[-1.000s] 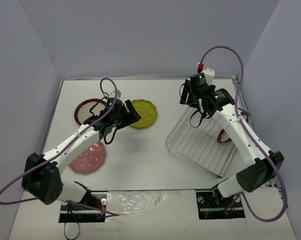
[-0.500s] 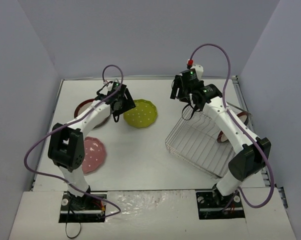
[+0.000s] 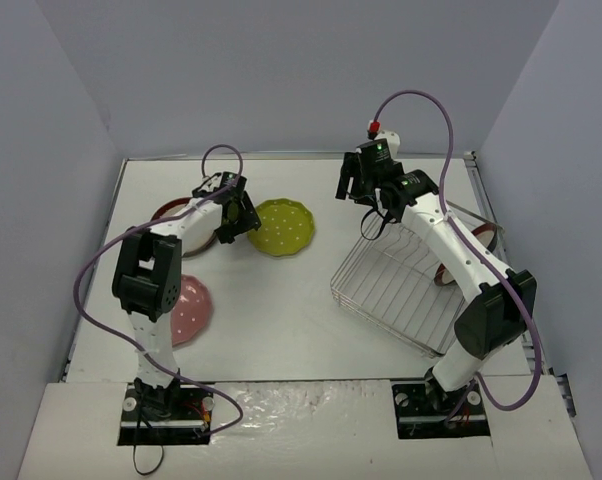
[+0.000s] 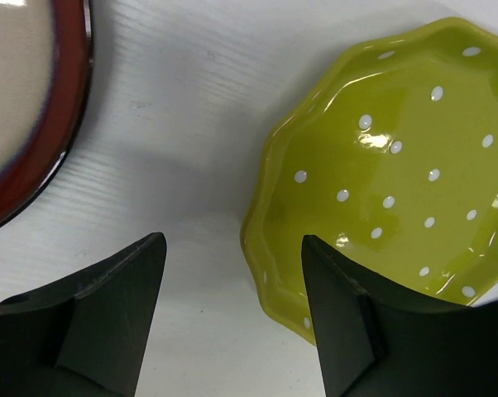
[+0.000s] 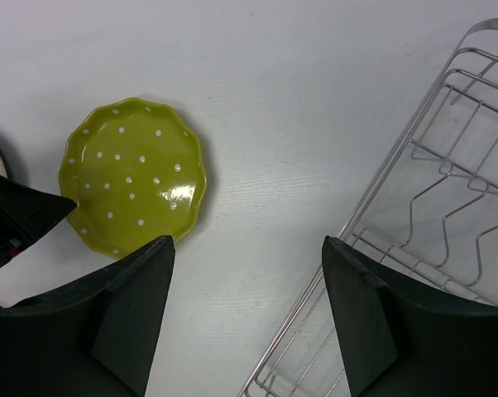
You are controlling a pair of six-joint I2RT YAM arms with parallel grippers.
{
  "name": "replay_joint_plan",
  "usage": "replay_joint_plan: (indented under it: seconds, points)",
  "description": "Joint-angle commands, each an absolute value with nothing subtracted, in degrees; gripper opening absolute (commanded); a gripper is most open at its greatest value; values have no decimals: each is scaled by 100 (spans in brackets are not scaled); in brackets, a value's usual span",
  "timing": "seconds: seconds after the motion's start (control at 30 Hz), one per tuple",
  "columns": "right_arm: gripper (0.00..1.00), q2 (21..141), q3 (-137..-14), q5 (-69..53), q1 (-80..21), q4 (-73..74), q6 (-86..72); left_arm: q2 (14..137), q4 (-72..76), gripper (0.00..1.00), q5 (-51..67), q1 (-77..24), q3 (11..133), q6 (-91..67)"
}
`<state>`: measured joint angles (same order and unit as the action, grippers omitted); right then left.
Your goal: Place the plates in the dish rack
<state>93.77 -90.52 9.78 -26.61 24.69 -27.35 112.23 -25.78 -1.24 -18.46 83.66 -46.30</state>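
Observation:
The yellow-green dotted plate (image 3: 283, 227) lies flat on the table at the back middle. My left gripper (image 3: 233, 216) is open at its left rim; in the left wrist view the rim (image 4: 270, 248) lies between the jaws (image 4: 232, 318), with one finger over the plate (image 4: 398, 165). A dark-red-rimmed plate (image 3: 171, 215) lies left of it, also seen in the left wrist view (image 4: 34, 141). The pink plate (image 3: 193, 310) lies nearer the front left. The dish rack (image 3: 406, 290) stands on the right with a second dark-red-rimmed plate (image 3: 445, 272) in it. My right gripper (image 3: 356, 188) is open and empty above the table left of the rack (image 5: 447, 207).
The left arm partly covers the dark-red plate at the back left. Grey walls close in the table on three sides. The right wrist view shows the yellow-green plate (image 5: 133, 186) and bare table between it and the rack's edge.

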Motion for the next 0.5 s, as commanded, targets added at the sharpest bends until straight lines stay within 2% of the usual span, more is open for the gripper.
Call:
replay_joint_plan:
  seconds: [0.0, 0.27, 0.47]
  points:
    - [69, 9422, -9033, 958, -2637, 2178, -2667, 11284, -2044, 62, 336, -1751, 8578, -4341]
    - [68, 9465, -9018, 989, -2645, 2171, -2672, 11602, -2153, 58, 508, -1684, 8794, -4128]
    - [68, 9509, -8984, 967, -2662, 2138, -2681, 11645, -2160, 42, 704, -1553, 8782, -4078]
